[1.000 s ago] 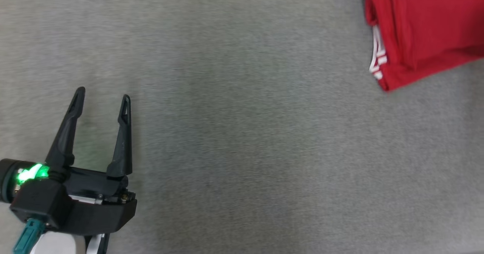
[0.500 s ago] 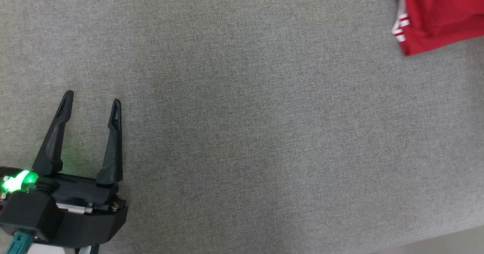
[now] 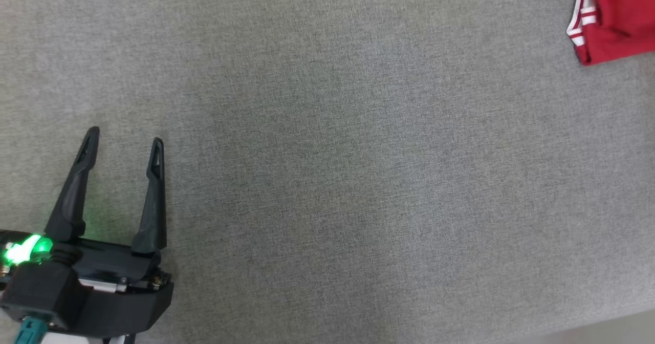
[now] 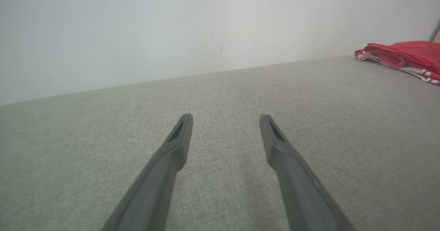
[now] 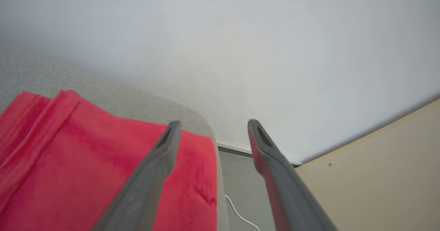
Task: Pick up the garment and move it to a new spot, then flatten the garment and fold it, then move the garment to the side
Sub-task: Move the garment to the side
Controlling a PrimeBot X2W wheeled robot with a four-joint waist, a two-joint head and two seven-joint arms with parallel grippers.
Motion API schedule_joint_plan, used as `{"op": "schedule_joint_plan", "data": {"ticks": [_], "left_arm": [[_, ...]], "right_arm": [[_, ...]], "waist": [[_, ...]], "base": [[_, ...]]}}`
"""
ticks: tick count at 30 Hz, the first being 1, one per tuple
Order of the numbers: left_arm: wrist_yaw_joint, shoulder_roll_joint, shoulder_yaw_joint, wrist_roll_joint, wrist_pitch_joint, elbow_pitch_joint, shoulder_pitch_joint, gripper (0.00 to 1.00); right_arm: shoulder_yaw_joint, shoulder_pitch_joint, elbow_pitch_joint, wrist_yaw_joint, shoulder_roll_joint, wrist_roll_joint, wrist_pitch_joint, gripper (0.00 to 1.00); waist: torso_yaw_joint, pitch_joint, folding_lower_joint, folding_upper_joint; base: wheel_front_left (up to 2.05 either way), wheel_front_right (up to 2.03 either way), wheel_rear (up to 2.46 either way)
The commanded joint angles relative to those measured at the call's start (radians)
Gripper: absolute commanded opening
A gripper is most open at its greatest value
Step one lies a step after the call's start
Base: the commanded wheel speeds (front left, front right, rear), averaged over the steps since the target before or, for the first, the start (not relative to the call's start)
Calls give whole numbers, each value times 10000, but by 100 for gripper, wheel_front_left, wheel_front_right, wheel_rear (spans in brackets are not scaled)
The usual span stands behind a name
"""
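The garment [image 3: 616, 19] is red with white stripes at its hem and lies folded at the far right top of the head view, partly cut off by the frame edge. It rests on a grey fabric surface [image 3: 358, 180]. My left gripper [image 3: 125, 140] hovers open at the lower left, far from the cloth, with nothing between its fingers. From the left wrist the garment [image 4: 405, 55] lies far off at the right edge beyond my left gripper [image 4: 225, 119]. My right gripper [image 5: 210, 124] stands open just above the garment [image 5: 86, 165], holding nothing.
A pale wall [image 4: 172, 35] rises behind the grey surface. In the right wrist view the surface's right edge [image 5: 220, 176] drops to a floor with a white cable [image 5: 240, 215], and a beige panel [image 5: 378, 176] stands beside it.
The head camera has swung, so the garment slid toward the top right corner of the picture. The left gripper stays open in the same pose.
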Motion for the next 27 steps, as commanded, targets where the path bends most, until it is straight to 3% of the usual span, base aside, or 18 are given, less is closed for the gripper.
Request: {"op": "schedule_joint_plan", "data": {"ticks": [1,6,13,27], "left_arm": [[52,-7,5,-11,-3,39,-37,100],[149,-126,81,-160,-5,327,154,100],[251,-345,312,-393,-5,739,719,100],[190,-650,276,-580,-5,1697,1406,100]], "right_arm": [[-102,-50,100,-29,120,-116,-141,100],[-472,183,259,-29,561,-305,-863,100],[-818,1301,-662,-29,1522,-68,-1407,100],[-2742,6187,-3592,-29,3644,-487,-1456,100]], "waist": [[57,-126,0,-1],[254,-757,0,-1],[682,-2134,0,-1],[1864,-4472,0,-1]], "base": [[0,0,0],[0,0,0],[0,0,0],[0,0,0]]}}
